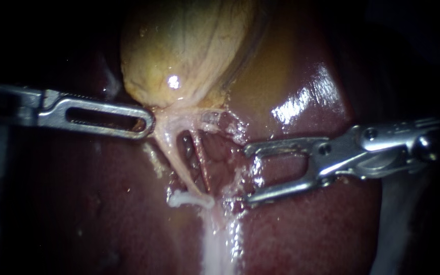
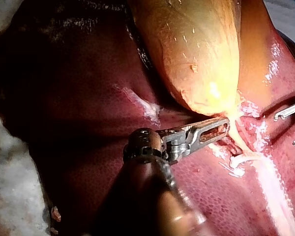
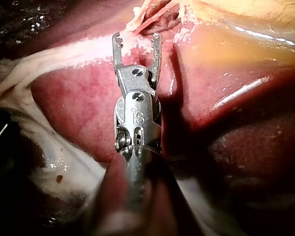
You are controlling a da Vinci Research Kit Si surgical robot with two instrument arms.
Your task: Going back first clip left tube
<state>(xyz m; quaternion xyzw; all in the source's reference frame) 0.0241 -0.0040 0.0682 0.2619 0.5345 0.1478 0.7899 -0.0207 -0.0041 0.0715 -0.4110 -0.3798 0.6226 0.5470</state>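
Left tool (image 1: 147,124): jaws closed together on the pale neck of the gallbladder (image 1: 189,46), seen flat-on, with one slotted jaw showing.
Left instrument pose: shaft enters from the left, almost level, dipping slightly toward its tip; in the left wrist view its tip (image 2: 226,125) sits right under the gallbladder's narrow end.
Right tool (image 1: 250,174): jaws wide apart and holding nothing.
Right instrument pose: shaft enters from the right, sloping down toward the jaws, which point at the tubes and lie over the liver (image 1: 306,229).
Left tube (image 1: 176,163): pale strand running down from the neck, just beside a thin reddish tube (image 1: 201,163).
Clip (image 1: 189,199): white, lying across the left tube's lower end, near the right tool's lower jaw but apart from it.
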